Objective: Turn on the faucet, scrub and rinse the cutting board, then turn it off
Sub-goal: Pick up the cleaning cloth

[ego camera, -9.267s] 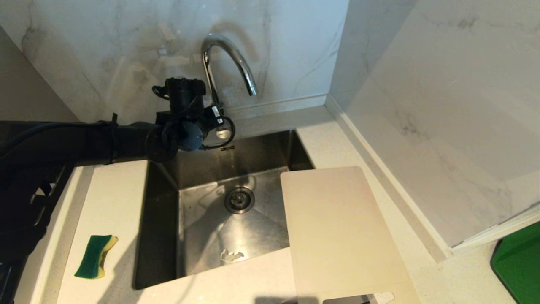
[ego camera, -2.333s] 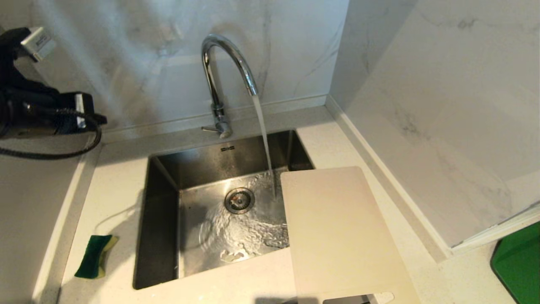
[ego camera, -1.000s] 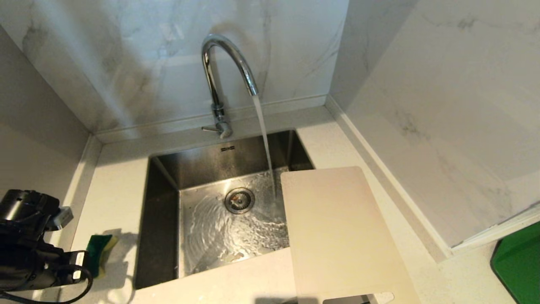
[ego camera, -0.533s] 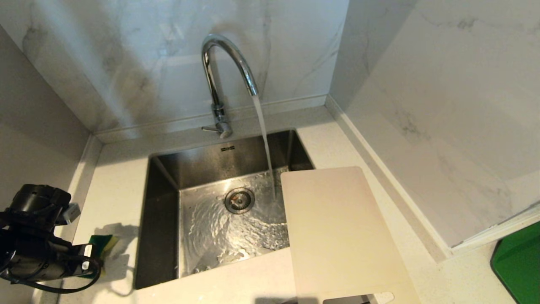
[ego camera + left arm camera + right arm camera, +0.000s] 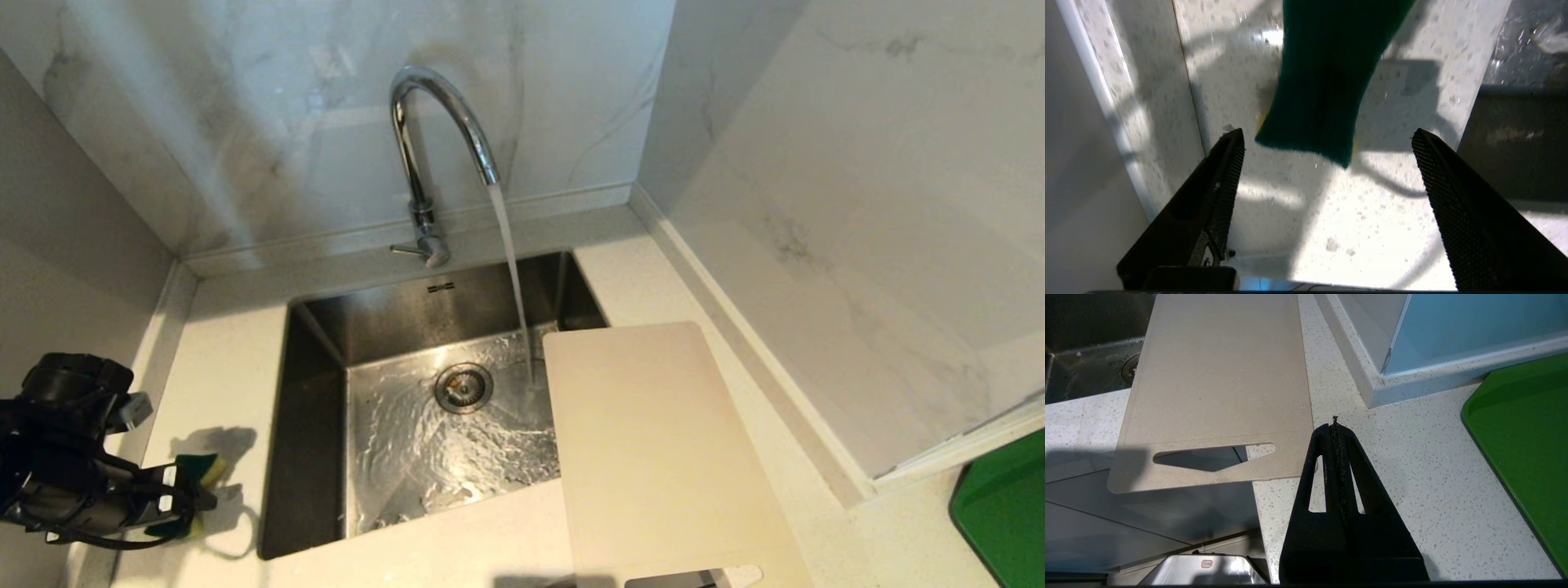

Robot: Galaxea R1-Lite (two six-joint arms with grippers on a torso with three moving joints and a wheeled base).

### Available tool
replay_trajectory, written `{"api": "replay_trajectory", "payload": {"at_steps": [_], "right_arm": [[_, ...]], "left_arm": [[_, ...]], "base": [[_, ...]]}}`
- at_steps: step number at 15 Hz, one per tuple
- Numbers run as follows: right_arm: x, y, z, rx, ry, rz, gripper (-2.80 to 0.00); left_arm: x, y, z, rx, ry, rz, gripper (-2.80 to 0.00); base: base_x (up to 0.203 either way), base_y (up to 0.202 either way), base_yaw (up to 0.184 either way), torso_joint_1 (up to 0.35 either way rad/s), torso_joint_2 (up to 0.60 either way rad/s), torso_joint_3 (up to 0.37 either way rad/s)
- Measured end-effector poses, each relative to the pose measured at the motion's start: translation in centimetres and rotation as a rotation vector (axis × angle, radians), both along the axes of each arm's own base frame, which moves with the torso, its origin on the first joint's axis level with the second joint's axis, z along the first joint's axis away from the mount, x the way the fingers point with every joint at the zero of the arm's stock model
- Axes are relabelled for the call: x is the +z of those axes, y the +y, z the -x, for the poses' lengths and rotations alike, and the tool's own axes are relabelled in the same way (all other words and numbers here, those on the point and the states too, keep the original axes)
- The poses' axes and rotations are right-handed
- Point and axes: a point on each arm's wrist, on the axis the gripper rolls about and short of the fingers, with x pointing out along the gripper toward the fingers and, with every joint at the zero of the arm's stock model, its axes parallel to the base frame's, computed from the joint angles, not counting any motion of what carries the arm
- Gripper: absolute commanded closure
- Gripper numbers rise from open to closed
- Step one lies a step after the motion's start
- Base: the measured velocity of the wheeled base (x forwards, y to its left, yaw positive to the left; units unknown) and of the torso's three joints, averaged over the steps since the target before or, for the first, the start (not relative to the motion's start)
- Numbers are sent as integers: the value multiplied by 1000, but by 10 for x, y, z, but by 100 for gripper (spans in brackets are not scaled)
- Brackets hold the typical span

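Left pincer [image 5: 1327,141] spread wide over sponge [image 5: 1327,77] near sink [image 5: 314,343] edge; right pincer [image 5: 1336,428] closed.

Left gripper [image 5: 1327,175] agape, right gripper [image 5: 1335,428] closed

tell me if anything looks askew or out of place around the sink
The large pale beige plastic cutting board sits crooked, its far corner jutting over the steel sink and its slotted end overhanging the counter's front edge. Water from the chrome gooseneck faucet misses it.
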Motion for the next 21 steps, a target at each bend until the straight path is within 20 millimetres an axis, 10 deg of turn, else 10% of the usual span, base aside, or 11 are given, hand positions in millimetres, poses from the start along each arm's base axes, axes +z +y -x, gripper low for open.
{"api": "replay_trajectory", "payload": {"at_steps": [18, 19, 21], "right_arm": [[0, 0, 0, 0, -1, 0, 0], [0, 0, 0, 0, 0, 0, 0], [0, 0, 0, 0, 0, 0, 0]], "left_arm": [[-17, 22, -19, 47, -6, 72, -280], [-17, 22, -20, 48, -7, 72, 0], [-17, 23, -21, 50, -10, 74, 0]], "base": [[0, 0, 0, 0, 0, 0], [0, 0, 0, 0, 0, 0], [0, 0, 0, 0, 0, 0]]}}
